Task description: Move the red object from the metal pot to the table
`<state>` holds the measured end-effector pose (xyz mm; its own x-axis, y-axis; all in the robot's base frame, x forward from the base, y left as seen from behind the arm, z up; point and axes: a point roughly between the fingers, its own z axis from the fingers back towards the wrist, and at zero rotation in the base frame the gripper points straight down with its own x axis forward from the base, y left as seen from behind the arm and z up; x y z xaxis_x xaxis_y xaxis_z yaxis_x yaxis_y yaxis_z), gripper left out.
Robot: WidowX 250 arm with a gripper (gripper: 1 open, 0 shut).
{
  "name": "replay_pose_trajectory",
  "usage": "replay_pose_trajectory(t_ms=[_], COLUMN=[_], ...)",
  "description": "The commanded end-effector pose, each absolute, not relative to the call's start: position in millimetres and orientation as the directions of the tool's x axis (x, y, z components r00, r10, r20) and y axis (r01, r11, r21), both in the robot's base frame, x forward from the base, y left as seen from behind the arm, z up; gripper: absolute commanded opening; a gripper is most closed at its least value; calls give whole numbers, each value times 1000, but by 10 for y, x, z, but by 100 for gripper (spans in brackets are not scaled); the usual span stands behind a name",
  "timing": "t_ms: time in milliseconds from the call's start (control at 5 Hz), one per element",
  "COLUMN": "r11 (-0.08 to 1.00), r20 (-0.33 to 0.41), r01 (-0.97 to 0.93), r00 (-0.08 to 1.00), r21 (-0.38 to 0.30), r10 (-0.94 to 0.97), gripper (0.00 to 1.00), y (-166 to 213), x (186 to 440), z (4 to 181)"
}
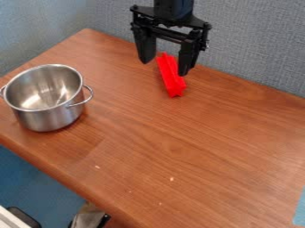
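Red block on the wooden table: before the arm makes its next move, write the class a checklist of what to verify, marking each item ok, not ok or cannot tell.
1. Red block out of the pot: ok, it lies on the wooden table.
2. Stainless-steel pot upright: ok, its opening faces up.
3. Pot free of other contents: ok as far as the visible inside shows.
4. Gripper open: ok, its fingers stand wide apart.
5. Fingers clear of the block: cannot tell, as the block's far end lies between them in this view.
6. Pot away from the gripper: ok, it stands off to the side.
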<state>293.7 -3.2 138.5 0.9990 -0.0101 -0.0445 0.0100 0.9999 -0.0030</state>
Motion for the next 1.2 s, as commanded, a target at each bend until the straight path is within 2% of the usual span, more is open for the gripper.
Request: replay_pose_trajectory(t_ms=[0, 200, 400, 800, 1000], r11=[998, 994, 992, 1000, 999], r20=[-51, -37, 9, 47, 48], r01=[59, 109, 127, 14, 24], r00=[997, 993, 992, 999, 999], r21=[-4, 2, 27, 9, 22], r10=[-59, -109, -127, -14, -25], gripper=[100, 100, 100, 100, 100], y=[43, 171, 469, 1020, 1131], x=[2998, 3019, 3066, 2986, 3070], z=[1450, 1462, 1575, 1788, 1876])
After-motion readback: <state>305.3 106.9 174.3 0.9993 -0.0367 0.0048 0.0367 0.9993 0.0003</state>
